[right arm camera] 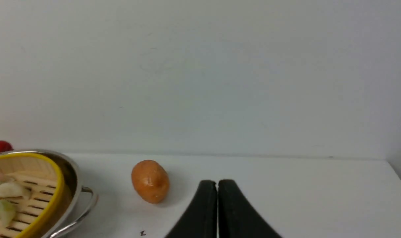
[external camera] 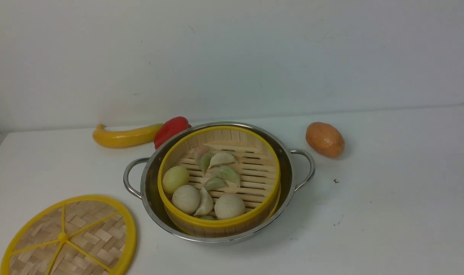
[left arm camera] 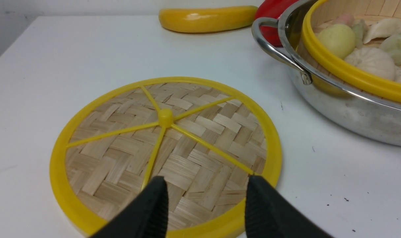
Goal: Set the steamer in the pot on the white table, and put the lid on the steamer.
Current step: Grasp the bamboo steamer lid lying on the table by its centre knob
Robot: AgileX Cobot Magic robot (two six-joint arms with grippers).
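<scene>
The steamer [external camera: 216, 223] sits in the pot [external camera: 289, 179]; the lid [external camera: 69, 236] lies at the table's [external camera: 388, 214] front-left corner under my left claw [left arm camera: 205, 180], spread apart, which I think must descend and clamp its rim; my right claw [right arm camera: 217, 181] is closed, empty.

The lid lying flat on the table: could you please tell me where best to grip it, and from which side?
Probably the centre knob, from straight above: the lid lies flat on the white table, so its rim leaves no gap underneath, while the knob stands proud. The left gripper is open near its rim.

Near rim of lid [external camera: 75, 233] beyond front view's edge; pepper [external camera: 171, 129] half behind pot [external camera: 151, 198].
</scene>
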